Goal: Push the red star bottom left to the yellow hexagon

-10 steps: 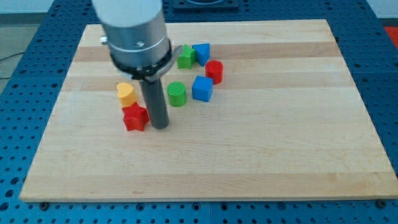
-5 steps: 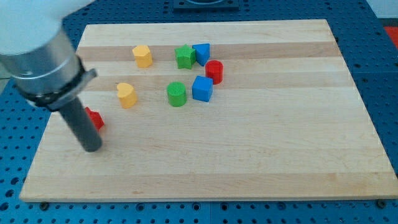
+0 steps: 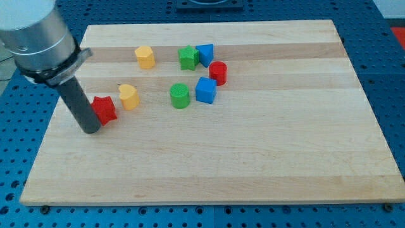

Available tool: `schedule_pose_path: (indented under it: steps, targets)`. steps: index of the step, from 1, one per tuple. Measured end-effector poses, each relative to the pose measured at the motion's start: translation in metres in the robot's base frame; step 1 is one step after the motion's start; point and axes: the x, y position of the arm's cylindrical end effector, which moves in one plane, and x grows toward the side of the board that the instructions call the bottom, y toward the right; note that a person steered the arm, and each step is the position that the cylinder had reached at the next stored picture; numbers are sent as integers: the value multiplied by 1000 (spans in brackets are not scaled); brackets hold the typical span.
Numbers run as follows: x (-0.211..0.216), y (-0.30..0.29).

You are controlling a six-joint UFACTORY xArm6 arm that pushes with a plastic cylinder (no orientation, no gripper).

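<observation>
The red star lies on the wooden board at the view's left, just left of a yellow heart-like block. The yellow hexagon sits further up and to the right, near the board's top. My tip rests on the board at the star's lower left, with the dark rod touching or nearly touching the star's left side. The rod hides part of the star's left edge.
A green star, a blue block and a red cylinder cluster near the top middle. A green cylinder and a blue cube lie below them. The board's left edge is close to my tip.
My tip swept left from the star's right side, then moved up beside it. The red star was pushed left, then shifted back right and up toward the yellow heart.
</observation>
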Motion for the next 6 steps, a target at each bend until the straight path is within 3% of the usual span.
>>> schedule_pose_path:
  steps: [6]
  targets:
    - [-93, 27]
